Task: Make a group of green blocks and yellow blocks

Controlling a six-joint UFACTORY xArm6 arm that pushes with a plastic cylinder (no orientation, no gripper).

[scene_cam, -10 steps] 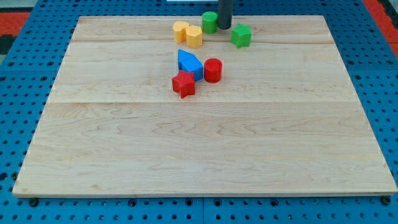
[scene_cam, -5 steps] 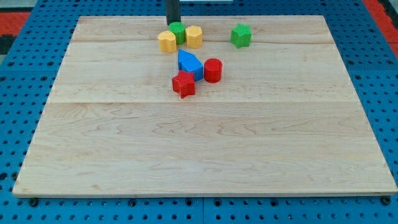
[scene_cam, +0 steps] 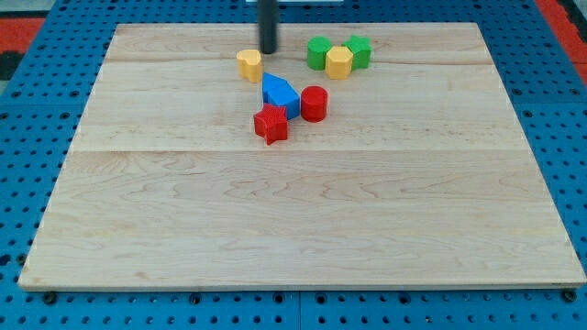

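My tip (scene_cam: 269, 51) is moving fast near the view's top, just right of and above a yellow block (scene_cam: 249, 65) that stands alone. To the right, a round green block (scene_cam: 318, 52), a yellow hexagonal block (scene_cam: 339, 62) and a green star-shaped block (scene_cam: 359, 51) sit bunched together, touching. The tip is apart from that bunch, to its left.
A blue block (scene_cam: 279, 93), a red cylinder (scene_cam: 315, 104) and a red star-shaped block (scene_cam: 271, 123) cluster just below the yellow block. The wooden board (scene_cam: 293, 229) lies on a blue pegboard.
The round green block and the yellow hexagonal block have moved right to join the green star. My tip has shifted left overall. The other yellow block stays at the left.
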